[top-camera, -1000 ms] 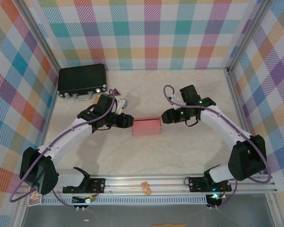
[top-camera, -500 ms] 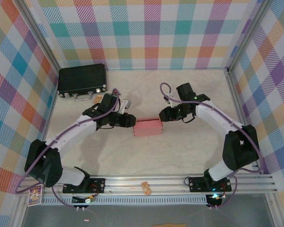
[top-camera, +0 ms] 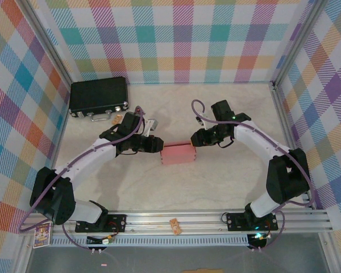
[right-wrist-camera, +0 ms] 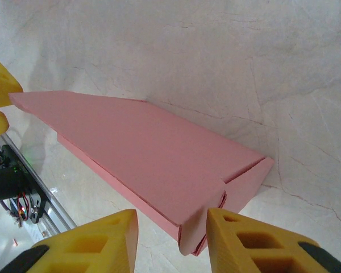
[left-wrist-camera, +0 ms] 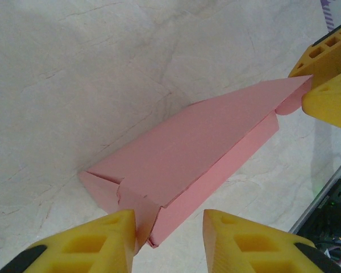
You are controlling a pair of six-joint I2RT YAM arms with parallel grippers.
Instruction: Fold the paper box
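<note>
The paper box lies flat in the middle of the table, a low salmon-pink block with its long side running left to right between my two arms; on the left wrist camera its lid is still partly raised and a small flap sticks out at the near end; the left gripper sits at the box's left end with its jaws spread astride that end, one yellow finger touching the flap and the other standing just clear of the side wall; the right gripper is at the opposite end, jaws likewise parted around the corner, one finger right against the end flap, and I cannot tell whether the other touches the card; each wrist view catches the other gripper's yellow tips at the far end of the box; purple cables loop off both wrists above the work; a black hard case with metal latches lies in the far left corner, well apart from the box and behind the left arm; a few small bits sit between the case and that arm, too small to name; a small tan object rests on the aluminium rail at the near edge; the tabletop is pale cream with faint marble-like veins; bright plaid panels wall the cell on three sides
</note>
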